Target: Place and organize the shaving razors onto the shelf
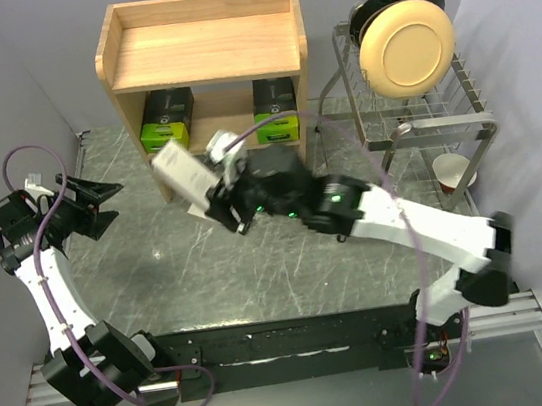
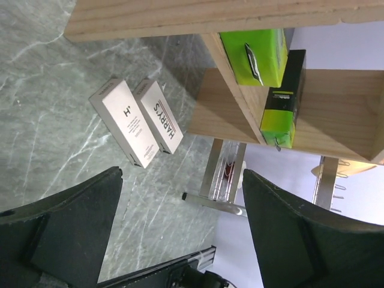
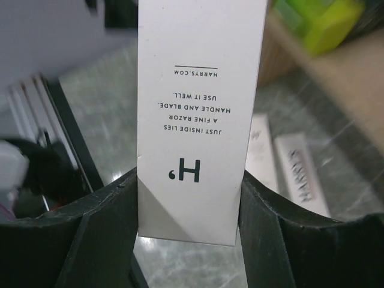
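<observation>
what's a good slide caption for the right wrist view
Right gripper shut on a white razor box, two more boxes lying on the table beyond.

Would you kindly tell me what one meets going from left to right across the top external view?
left gripper → slim white razor box → right-hand green razor pack → wire dish rack
</observation>
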You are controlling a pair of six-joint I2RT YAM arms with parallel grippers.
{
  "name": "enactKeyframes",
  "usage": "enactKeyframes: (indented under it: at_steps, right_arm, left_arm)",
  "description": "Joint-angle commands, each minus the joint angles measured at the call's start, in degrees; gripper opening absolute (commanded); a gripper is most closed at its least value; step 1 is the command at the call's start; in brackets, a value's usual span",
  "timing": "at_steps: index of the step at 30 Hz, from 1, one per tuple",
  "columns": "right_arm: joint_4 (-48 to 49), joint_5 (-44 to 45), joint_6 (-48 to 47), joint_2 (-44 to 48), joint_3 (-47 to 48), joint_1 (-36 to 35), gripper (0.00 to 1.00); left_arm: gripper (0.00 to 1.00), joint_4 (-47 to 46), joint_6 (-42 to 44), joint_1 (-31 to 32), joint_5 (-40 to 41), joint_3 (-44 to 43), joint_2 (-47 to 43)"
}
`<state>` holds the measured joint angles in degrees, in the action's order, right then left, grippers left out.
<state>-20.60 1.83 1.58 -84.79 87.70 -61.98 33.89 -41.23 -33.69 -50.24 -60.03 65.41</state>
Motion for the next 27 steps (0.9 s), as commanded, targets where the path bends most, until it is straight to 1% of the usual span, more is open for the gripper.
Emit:
enactKeyframes:
  at_steps: [1, 3, 4, 5, 6, 10, 11, 12, 14, 15, 16, 19, 27]
  right_arm:
    - [4.2, 6.9, 0.4, 3.1, 6.4, 2.2, 0.41]
    - [5.0, 9.1, 1.6, 2.2, 9.7, 4.0, 0.41]
    - [5.2, 11.2, 2.6, 1.5, 13.8, 4.7, 0.41]
    - [5.4, 12.1, 2.9, -0.5, 15.9, 5.4, 0.41]
    - [5.7, 12.6, 3.2, -1.9, 20.3, 6.3, 0.41]
    - [7.8, 17.0, 2.0, -8.9, 29.8, 11.6, 0.41]
    - [7.9, 17.5, 2.1, -11.9, 31.8, 12.5, 0.41]
    - [7.8, 18.2, 2.5, -13.5, 35.7, 13.4, 0.41]
    - [6.7, 18.7, 4.6, -17.9, 39.9, 16.4, 0.41]
    - [5.1, 18.6, 5.3, -19.3, 43.9, 17.4, 0.41]
    - [4.4, 18.6, 6.2, -20.6, 45.4, 18.1, 0.41]
    - [2.5, 17.9, 7.6, -23.5, 48.5, 20.2, 0.41]
    - [0.7, 17.1, 8.9, -21.9, 45.0, 21.1, 0.43]
  left_arm:
    - [0.86, 1.1, 2.2, -0.3, 1.9, -1.6, -1.6]
    - [0.86, 2.6, 3.8, -0.3, 2.4, -1.8, -2.2]
    - [0.86, 3.2, 4.3, -0.2, 3.0, -1.8, -2.5]
    - [0.86, 4.2, 5.4, -0.2, 3.3, -1.8, -2.8]
    - [0.86, 4.4, 5.6, -0.2, 3.6, -1.6, -3.1]
    - [0.86, 5.2, 6.4, -0.2, 4.3, -0.9, -4.3]
    - [0.86, 5.4, 6.9, -0.2, 4.5, -0.7, -4.9]
    - [0.86, 5.7, 7.0, -0.2, 4.5, -0.3, -5.2]
    - [0.86, 5.8, 7.0, -0.2, 4.4, 0.3, -6.0]
    - [0.86, 5.9, 7.1, -0.3, 4.4, 1.1, -6.2]
    - [0.86, 6.0, 7.1, -0.2, 4.4, 1.5, -6.6]
    - [0.87, 6.3, 7.4, -0.2, 4.7, 2.0, -7.5]
    - [0.87, 5.3, 6.4, -1.0, 4.4, 4.0, -8.4]
